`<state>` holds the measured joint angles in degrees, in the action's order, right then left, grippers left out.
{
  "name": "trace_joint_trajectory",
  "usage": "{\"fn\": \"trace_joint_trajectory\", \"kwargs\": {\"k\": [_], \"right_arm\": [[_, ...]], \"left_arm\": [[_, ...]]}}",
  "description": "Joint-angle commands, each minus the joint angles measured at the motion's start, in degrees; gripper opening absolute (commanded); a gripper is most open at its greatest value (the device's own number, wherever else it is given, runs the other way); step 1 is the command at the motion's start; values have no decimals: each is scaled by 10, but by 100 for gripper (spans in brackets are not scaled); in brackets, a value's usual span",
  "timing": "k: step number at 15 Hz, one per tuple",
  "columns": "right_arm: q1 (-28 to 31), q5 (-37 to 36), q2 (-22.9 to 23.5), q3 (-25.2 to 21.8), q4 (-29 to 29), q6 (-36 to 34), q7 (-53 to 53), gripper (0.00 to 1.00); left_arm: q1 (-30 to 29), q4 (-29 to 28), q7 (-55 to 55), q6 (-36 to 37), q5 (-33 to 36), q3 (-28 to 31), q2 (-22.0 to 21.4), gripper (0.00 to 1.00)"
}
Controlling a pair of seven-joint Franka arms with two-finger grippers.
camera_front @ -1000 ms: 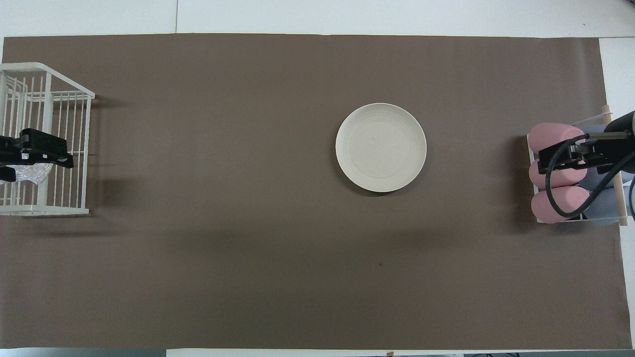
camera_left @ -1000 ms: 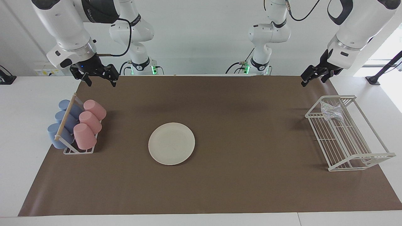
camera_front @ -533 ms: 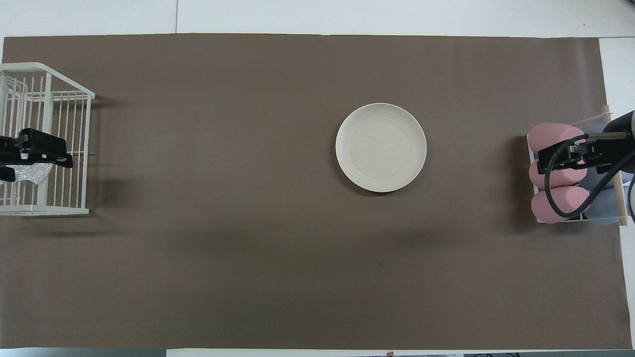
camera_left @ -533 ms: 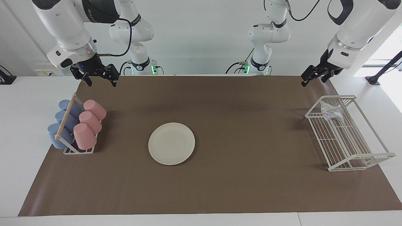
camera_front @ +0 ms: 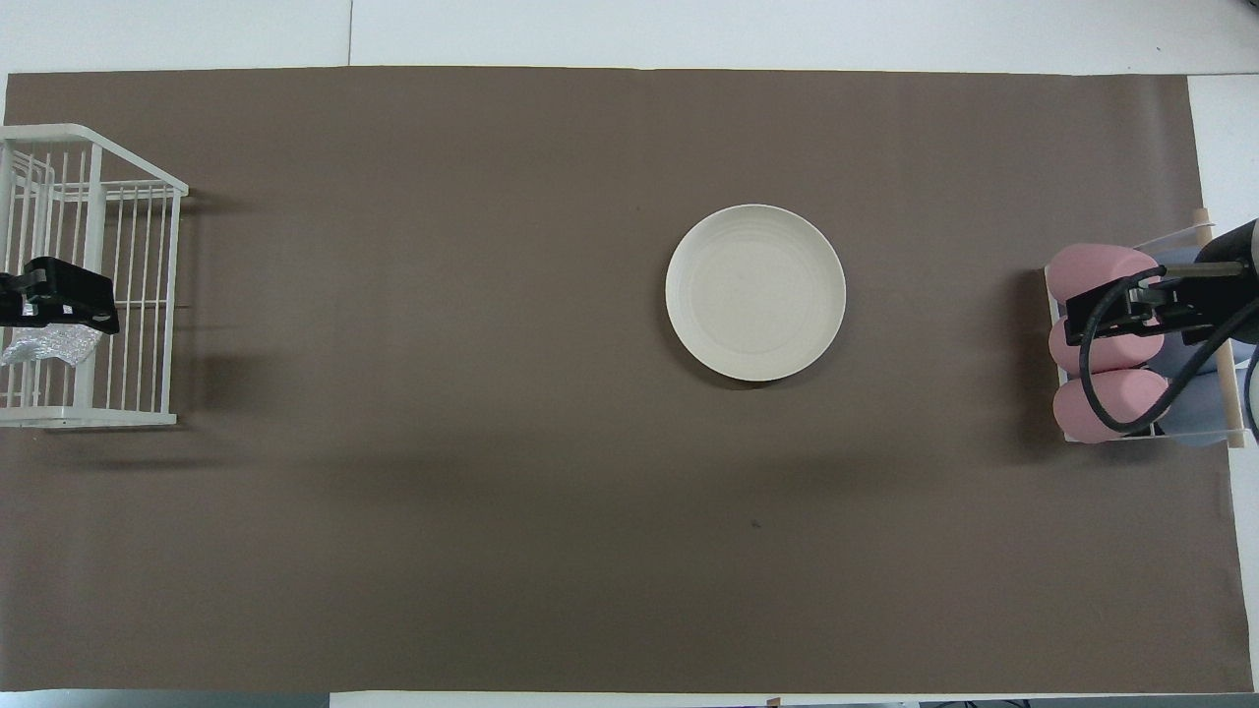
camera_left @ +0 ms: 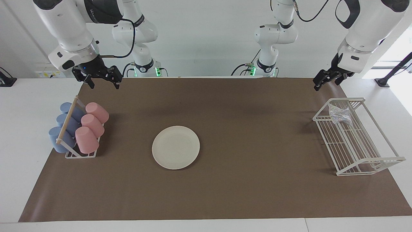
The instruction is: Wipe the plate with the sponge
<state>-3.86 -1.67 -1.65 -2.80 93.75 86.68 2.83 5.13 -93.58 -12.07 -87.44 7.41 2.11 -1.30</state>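
The cream-white plate (camera_left: 175, 147) (camera_front: 755, 292) lies flat on the brown mat, mid-table, with nothing on it. The silvery, wrinkly sponge (camera_left: 339, 115) (camera_front: 47, 344) rests inside the white wire rack (camera_left: 360, 161) (camera_front: 128, 295) at the left arm's end of the table, in the part of the rack nearest the robots. My left gripper (camera_left: 325, 84) (camera_front: 59, 300) hangs open and empty in the air over that rack, well above the sponge. My right gripper (camera_left: 103, 83) (camera_front: 1121, 315) waits open and empty, raised over the cup rack.
A cup rack (camera_left: 79, 154) with a wooden bar holds pink cups (camera_left: 91, 124) and blue cups (camera_left: 62, 129) lying on their sides at the right arm's end. The brown mat (camera_left: 251, 193) covers most of the white table.
My left gripper has shifted a little toward the left arm's end of the table, farther over the wire rack. The right arm, plate and sponge have not moved.
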Motion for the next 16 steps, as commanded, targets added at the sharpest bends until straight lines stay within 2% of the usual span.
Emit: {"fn": "trace_joint_trajectory", "kwargs": {"k": [1, 4, 8, 12, 16], "right_arm": [[3, 8, -10, 2, 10, 14, 24, 100], [-10, 8, -9, 9, 9, 19, 127, 100], [-39, 9, -11, 10, 16, 61, 317, 100], [-76, 9, -12, 11, 18, 76, 520, 100], [-81, 29, -13, 11, 16, 46, 692, 100]], "left_arm": [[17, -37, -12, -30, 87, -2, 9, 100], [32, -80, -34, -74, 178, -2, 30, 100], [53, -82, -101, -102, 262, -2, 97, 100], [54, -113, -99, -130, 348, -2, 123, 100], [51, -114, -97, -135, 372, -4, 133, 98]]}}
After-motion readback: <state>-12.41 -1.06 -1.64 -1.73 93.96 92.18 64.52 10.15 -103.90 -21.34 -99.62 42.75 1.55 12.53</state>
